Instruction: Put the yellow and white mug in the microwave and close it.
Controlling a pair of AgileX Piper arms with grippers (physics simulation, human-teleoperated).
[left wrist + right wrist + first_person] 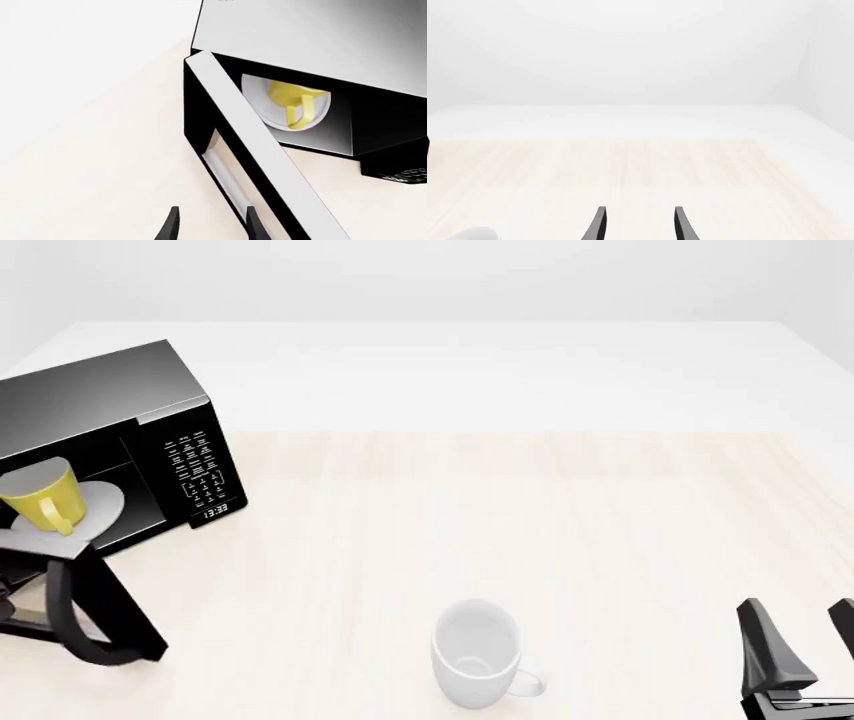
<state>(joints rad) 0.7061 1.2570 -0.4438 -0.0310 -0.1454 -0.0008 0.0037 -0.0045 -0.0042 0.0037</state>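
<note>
The yellow and white mug [291, 101] rests on the round white plate [258, 97] inside the black microwave [313, 35], handle toward the opening. In the front view the mug [40, 498] shows inside the microwave [120, 400] at the far left. The microwave door [267, 165] stands swung open. My left gripper [213, 226] is open right at the door's outer face, holding nothing. In the front view the black door [100, 615] hides most of it. My right gripper [805, 645] hangs open and empty at the table's near right corner.
A larger all-white mug [477, 655] stands at the table's near middle, left of my right gripper, and its rim [472, 234] shows in the right wrist view. The keypad and clock [200, 475] face the table's middle. The light wooden table [561, 520] spreads right of the microwave.
</note>
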